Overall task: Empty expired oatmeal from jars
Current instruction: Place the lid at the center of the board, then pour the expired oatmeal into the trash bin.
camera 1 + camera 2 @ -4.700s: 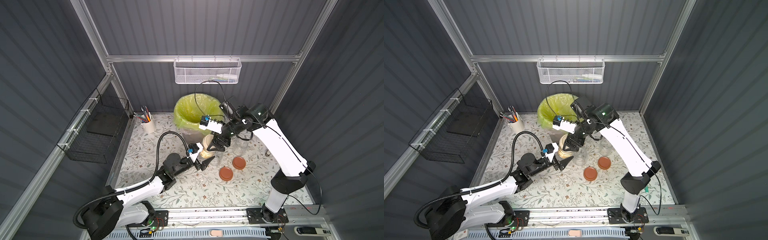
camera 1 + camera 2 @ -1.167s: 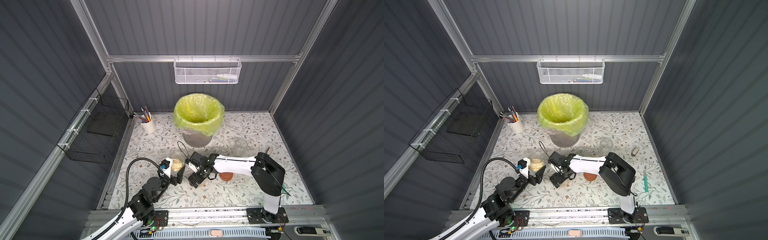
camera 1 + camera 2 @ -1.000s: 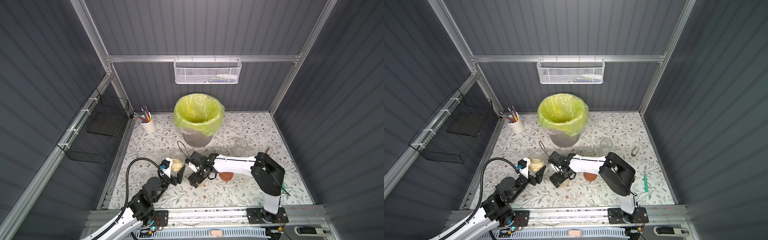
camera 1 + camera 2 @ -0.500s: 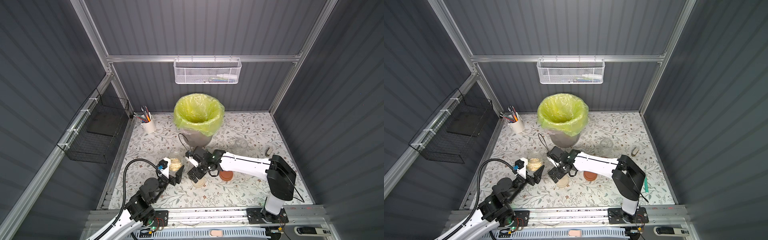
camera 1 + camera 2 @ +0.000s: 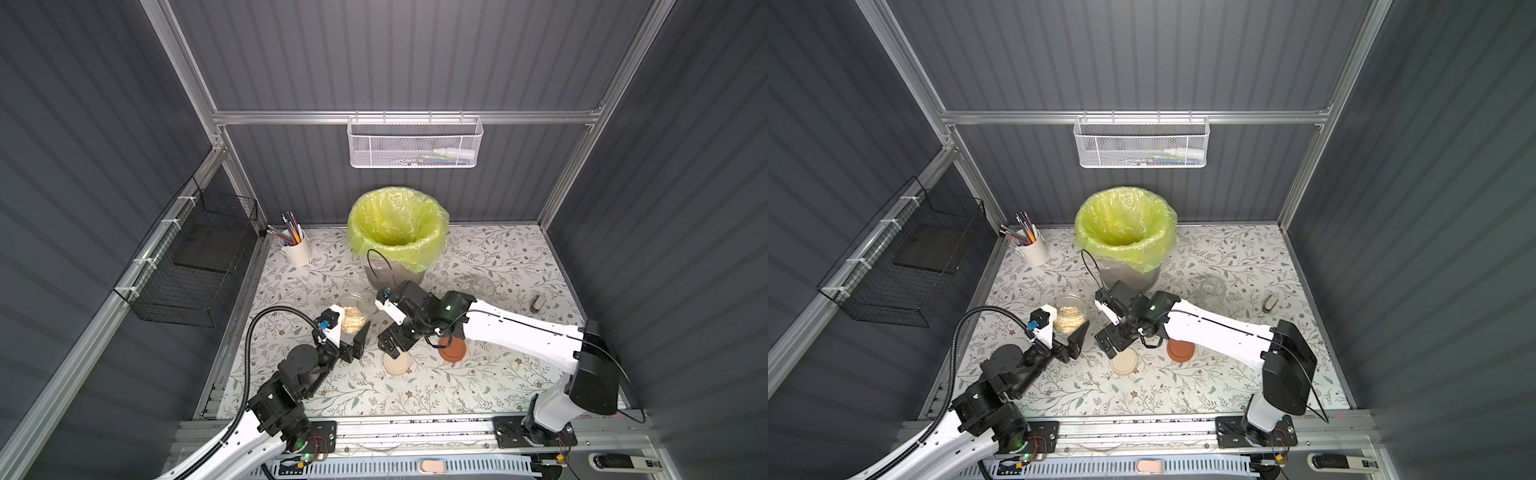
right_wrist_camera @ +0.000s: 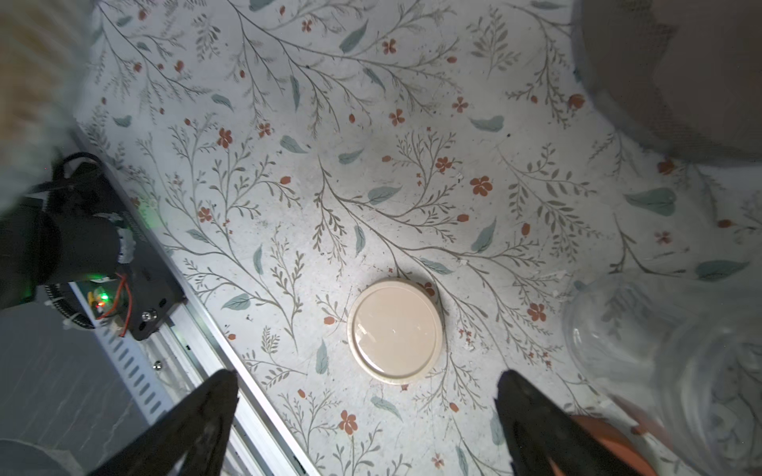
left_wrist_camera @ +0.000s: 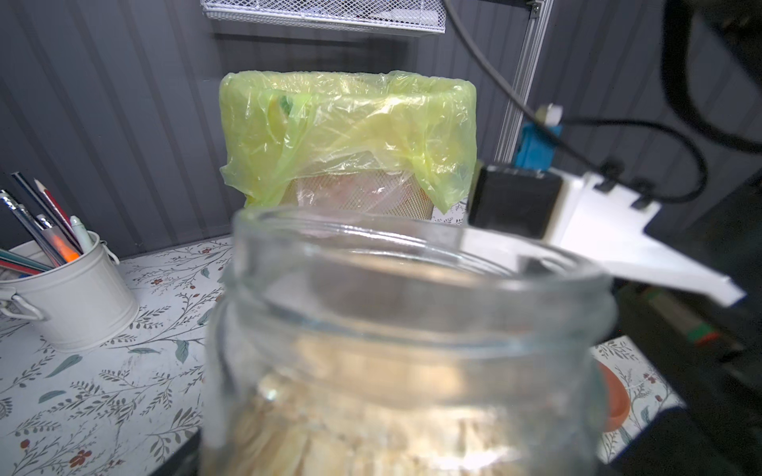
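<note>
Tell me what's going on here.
The left claw grips an open, upright jar of oatmeal in front of the bin. The right claw hangs open above the cream lid. A brown lid lies nearby, and an empty jar stands farther off. No pouring yet.

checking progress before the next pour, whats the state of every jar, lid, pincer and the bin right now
oatmeal jar: lid off, upright, part full
cream lid: off, lying flat
brown lid: off, lying flat
empty jar: open, upright, nothing inside
bin: open, bag lined
left pincer: shut on oatmeal jar
right pincer: open, over cream lid, holding nothing
</note>
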Controlling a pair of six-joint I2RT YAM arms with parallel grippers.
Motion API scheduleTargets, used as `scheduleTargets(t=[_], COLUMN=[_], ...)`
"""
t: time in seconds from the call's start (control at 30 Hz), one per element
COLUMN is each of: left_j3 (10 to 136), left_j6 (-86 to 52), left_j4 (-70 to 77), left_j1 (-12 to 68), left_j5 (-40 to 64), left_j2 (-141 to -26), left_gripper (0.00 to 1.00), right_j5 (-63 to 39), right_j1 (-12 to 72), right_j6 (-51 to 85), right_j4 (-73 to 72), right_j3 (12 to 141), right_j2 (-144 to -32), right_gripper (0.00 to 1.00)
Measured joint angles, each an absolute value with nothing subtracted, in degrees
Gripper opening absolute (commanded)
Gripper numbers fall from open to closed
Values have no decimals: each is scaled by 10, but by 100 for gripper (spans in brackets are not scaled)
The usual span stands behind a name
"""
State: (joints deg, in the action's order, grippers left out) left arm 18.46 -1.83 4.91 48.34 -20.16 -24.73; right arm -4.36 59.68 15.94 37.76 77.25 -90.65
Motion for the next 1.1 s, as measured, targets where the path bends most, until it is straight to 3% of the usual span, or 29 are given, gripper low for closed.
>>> scheduleTargets(t=[0.37, 0.6, 1.1], left_j3=[282, 373, 581], left_j6=[53, 96, 116], left_j4=[94, 134, 133], left_j1=[483, 483, 391], left_j5=[-219, -198, -81], left_j2=[-388, -544, -701], left_gripper=[13, 14, 13], right_j5=[-17, -49, -173], right_j1=[585, 478, 356], right_j6=[196, 219, 250], right_j4=[355, 277, 209], right_j3=[689, 612, 734], right_j2=[-716, -588, -650], right_gripper=[99, 99, 99])
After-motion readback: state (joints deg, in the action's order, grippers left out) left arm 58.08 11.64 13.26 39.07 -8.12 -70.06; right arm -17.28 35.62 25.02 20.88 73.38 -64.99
